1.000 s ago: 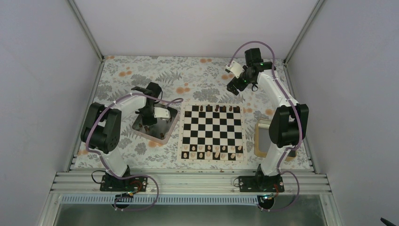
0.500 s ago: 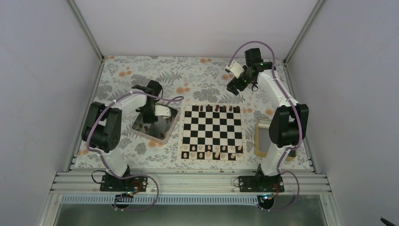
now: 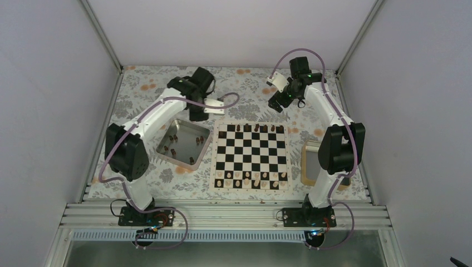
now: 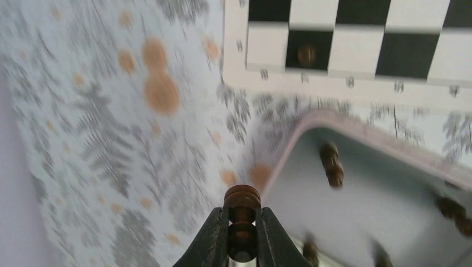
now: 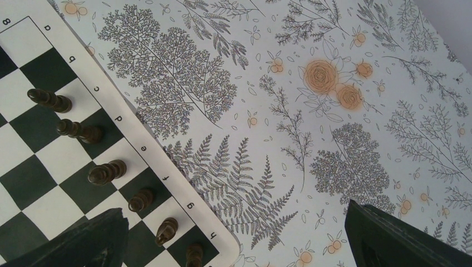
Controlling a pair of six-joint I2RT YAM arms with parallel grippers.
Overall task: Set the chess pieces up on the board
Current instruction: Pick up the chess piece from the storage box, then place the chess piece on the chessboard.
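Now that your left gripper (image 4: 242, 225) has risen from the metal tray (image 3: 186, 133) pinching one dark chess piece (image 4: 242, 201), it hangs near the far-left corner of the board (image 3: 251, 154), ready for placing. Your right gripper (image 3: 274, 103), spread wide, waits above the far side of the counter (image 3: 167, 89).

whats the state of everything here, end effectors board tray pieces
left end effector: shut on a dark piece, airborne
right end effector: open, empty
board: pale pieces on near rows, dark pieces on far row
tray: more dark pieces lying loose inside
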